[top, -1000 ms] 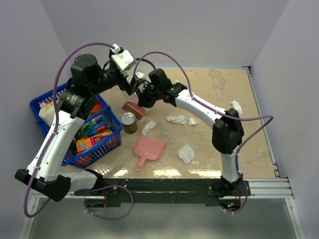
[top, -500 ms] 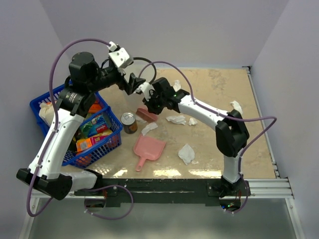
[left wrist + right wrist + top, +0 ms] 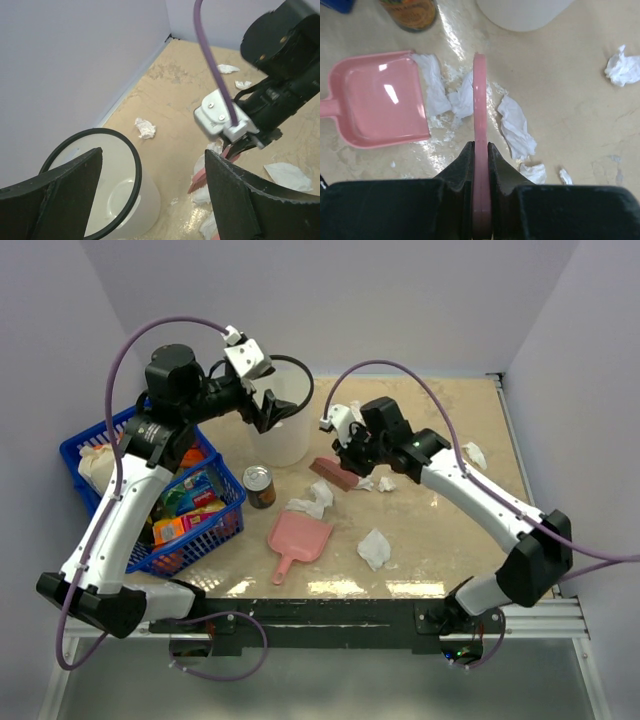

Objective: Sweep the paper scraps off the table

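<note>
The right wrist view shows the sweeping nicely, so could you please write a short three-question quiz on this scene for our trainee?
1. True or false: the right arm's fingers are shut on the pink brush.
2. What lies at the open mouth of the pink dustpan? A) a paper scrap B) a can C) nothing
3. Fill in: the left arm's fingers are ___, holding nothing, near the white bin.
Key: 1 true; 2 A; 3 open.
</note>
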